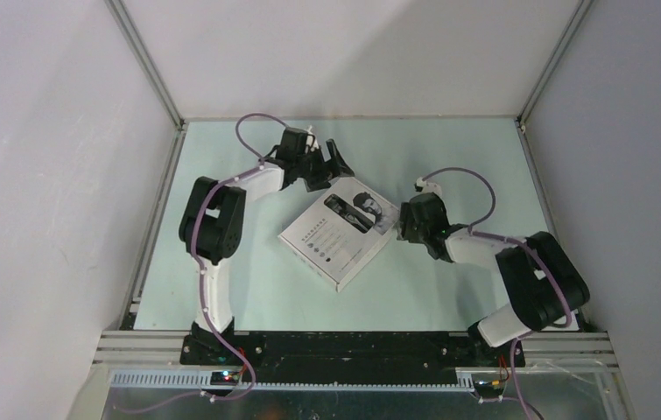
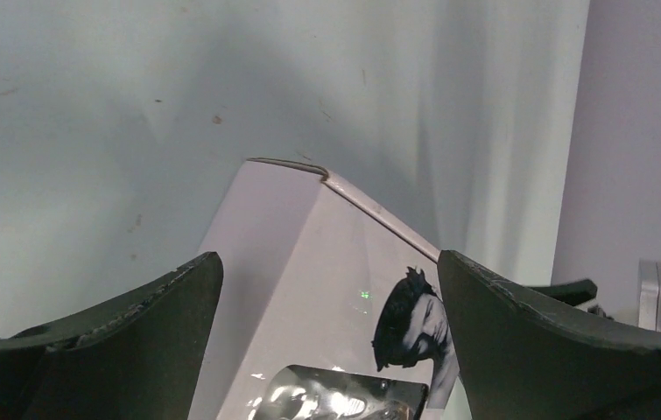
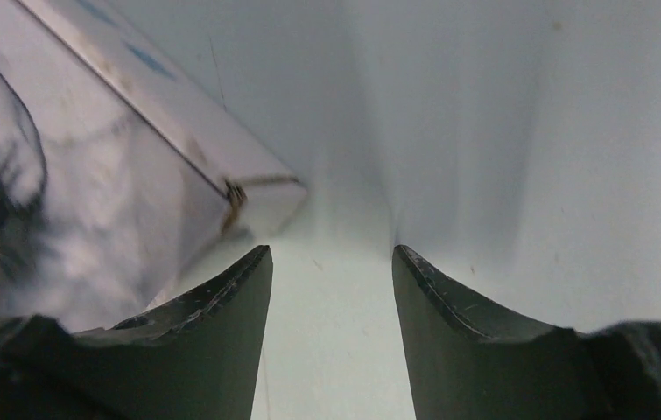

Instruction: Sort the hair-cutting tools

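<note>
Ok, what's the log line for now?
box: closed | left jaws: open, at box corner | right jaws: open, empty, beside box | tools: unseen

Glossy printed cardboard box [image 1: 339, 230], smooth matt table [image 1: 248, 280], scuffed black plastic right gripper [image 3: 331, 249]

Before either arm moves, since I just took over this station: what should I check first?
1. left gripper open: ok. The jaws are wide, with a corner of the white box between them in the wrist view.
2. right gripper empty: ok. The jaws are part open, with only bare table between them.
3. Box opened: not ok. The lid is shut.
4. Hair-cutting tools in sight: not ok. None show outside the box.
5. Right gripper clear of the box: cannot tell. A box corner sits just beside one finger.
</note>
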Tool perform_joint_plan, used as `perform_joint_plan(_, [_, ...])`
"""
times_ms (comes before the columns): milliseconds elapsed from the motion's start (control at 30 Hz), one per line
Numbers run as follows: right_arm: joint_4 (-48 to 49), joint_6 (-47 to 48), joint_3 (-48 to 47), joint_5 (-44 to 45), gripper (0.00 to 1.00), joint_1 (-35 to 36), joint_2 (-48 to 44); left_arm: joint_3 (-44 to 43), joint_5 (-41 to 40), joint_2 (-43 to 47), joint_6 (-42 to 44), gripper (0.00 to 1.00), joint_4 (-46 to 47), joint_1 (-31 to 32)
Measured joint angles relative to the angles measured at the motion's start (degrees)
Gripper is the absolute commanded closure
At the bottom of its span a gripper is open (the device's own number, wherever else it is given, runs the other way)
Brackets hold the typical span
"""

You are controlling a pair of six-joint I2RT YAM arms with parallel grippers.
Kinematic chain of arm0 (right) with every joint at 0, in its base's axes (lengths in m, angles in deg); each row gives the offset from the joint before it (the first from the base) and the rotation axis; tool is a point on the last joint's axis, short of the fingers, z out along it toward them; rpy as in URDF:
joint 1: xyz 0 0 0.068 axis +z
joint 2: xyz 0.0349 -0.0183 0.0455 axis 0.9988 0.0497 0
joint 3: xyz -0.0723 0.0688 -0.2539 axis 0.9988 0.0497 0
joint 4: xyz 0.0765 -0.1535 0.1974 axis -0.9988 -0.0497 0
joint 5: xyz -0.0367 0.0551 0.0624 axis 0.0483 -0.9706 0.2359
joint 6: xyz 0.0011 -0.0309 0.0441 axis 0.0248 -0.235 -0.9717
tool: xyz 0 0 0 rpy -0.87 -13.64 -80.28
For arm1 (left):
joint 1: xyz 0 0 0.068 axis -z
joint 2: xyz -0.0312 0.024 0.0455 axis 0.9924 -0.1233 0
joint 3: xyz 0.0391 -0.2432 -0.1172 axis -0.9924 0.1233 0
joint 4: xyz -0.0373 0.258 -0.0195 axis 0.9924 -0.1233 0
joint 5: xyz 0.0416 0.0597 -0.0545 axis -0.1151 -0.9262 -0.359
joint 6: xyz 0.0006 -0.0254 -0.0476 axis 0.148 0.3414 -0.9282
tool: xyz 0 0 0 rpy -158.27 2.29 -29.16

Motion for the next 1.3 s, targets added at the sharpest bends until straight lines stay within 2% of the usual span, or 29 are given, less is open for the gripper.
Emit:
perform_joint_plan(267, [2.60,0.04,-5.99,0.07,0.43,0.09,7.06,0.15,0.09,-0.85,0.11,0.00,2.60,0.52])
perform_joint_plan(467, [1.49,0.66,-7.41,-0.39,0.41,1.97,7.85,2.36,-2.12,0.28,0.66,0.00,3.21,-0.52])
perform_joint_plan(633, [-1.57,1.57,-7.67,-1.55,0.39,3.08,6.64,5.53,-7.67,6.58,2.95,0.00,-4.72,-3.52])
perform_joint_plan(767, [-6.38,3.43,-7.65,-1.88,0.39,3.63,4.09,6.36,-18.71,17.03,7.48,0.00,-13.33,-7.08])
perform_joint_plan(900, [-8.24,5.18,-7.65,-1.73,0.39,5.31,2.82,9.90,-29.38,33.29,12.44,0.00,-18.05,-9.27])
perform_joint_plan(1067, [-8.57,6.25,-9.14,-3.48,0.39,11.19,4.79,17.75,-36.06,52.81,16.87,0.00,-19.74,-8.72])
perform_joint_plan(1300, [-8.24,8.37,-21.81,-5.40,0.37,20.20,15.74,33.62,-42.47,73.26,21.70,0.00,-22.97,-8.72])
